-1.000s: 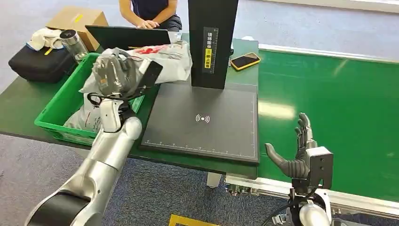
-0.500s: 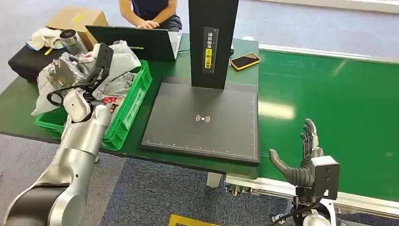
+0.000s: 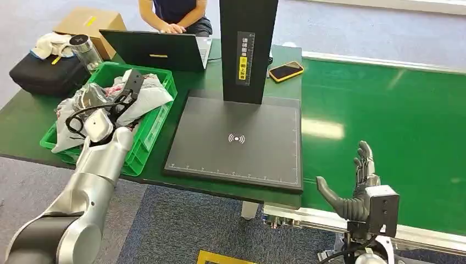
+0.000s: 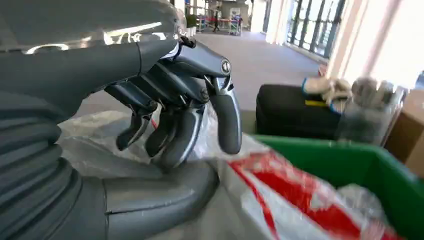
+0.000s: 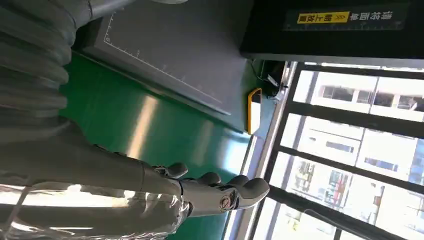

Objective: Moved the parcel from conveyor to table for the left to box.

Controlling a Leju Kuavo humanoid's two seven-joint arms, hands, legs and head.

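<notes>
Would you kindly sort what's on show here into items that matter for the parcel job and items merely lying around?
Belongs to the job:
- parcel, under the left hand in the green crate
- conveyor
- right hand, open above the conveyor
- scanning pad

Lying about:
- laptop
- phone
- black bag
- cardboard box
- flask

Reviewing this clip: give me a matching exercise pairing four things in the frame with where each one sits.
Things:
1. parcel
2. phone
3. right hand
4. laptop

Places:
A. over the green conveyor, holding nothing
B. in the green crate, under the left hand
C. on the table in front of the person
D. on the table beside the black scanner post

Pairs: 1-B, 2-D, 3-A, 4-C
</notes>
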